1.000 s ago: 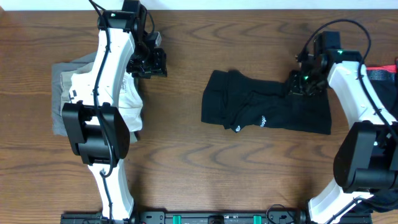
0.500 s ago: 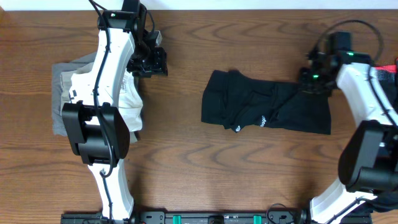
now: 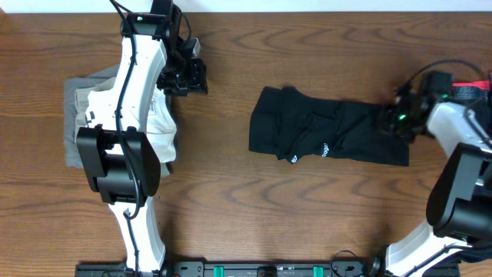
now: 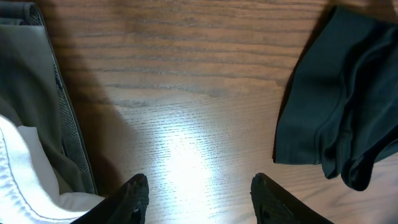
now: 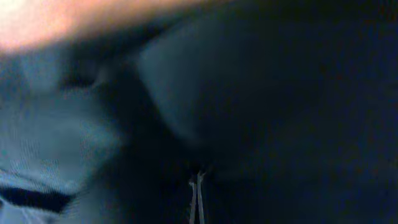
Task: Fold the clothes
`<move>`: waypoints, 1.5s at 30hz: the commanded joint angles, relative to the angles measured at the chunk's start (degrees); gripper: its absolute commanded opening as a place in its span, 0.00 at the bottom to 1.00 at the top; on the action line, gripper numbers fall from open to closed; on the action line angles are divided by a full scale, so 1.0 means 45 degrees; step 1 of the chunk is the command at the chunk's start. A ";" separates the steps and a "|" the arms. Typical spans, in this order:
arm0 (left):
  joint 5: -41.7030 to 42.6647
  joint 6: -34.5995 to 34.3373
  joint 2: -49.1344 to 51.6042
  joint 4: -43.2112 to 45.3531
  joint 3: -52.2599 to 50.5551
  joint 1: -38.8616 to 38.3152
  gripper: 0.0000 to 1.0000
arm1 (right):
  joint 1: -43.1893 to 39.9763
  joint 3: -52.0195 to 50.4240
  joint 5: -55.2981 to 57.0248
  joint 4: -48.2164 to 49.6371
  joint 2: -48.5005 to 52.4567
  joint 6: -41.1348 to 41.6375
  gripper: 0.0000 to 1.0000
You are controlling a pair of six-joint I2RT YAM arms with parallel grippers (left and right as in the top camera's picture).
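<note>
Cloth fills the right wrist view almost wholly: dark, blurred fabric lies close against the lens. The right claw [image 5: 196, 200] shows only as a thin seam, its fingers pressed together down in that cloth. Whether a fold is caught between them we cannot tell. From above we find this claw at the upper right edge of the black shirt [image 3: 330, 135].

A little further from its own lens, the left claw [image 4: 199, 194] hangs spread over bare wood, with nothing between its fingers. To its left we see a grey garment [image 4: 37, 93] with a white garment [image 4: 25, 168] on top of it. To its right is the rumpled end of the black shirt.

Further off, in the overhead view, the shirt lies stretched left to right in the middle of the surface [image 3: 254, 215]. Its small white logo [image 3: 324, 150] is near the lower edge. The grey and white pile sits well apart at the left, partly under the left arm.
</note>
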 commanded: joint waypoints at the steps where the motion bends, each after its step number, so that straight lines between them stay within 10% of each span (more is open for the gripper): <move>1: 0.0024 0.0102 -0.0257 -0.0141 0.0058 0.0019 0.55 | 0.0952 -0.0894 -0.2390 0.0044 -0.0010 -0.0185 0.01; 9: 0.0029 0.0063 -0.0257 -0.0301 0.0058 0.0019 0.55 | 0.2059 -0.1180 -0.2715 0.0185 -0.0306 -0.2759 0.01; 21: 0.0860 0.0087 -0.0257 -0.0243 0.0053 -0.0311 0.56 | -0.0097 -0.1078 -0.2798 0.1661 -0.0534 -0.1637 0.01; 35: 0.1938 0.3551 -0.0092 0.1676 -0.0631 -0.3857 0.55 | 0.0899 -0.1098 -0.1515 0.1749 -0.0452 -0.1219 0.01; 45: 0.0034 0.3075 -0.0117 0.1559 -0.1088 -0.4201 0.53 | 0.1914 -0.1098 -0.8344 0.0505 -0.0413 -0.5503 0.01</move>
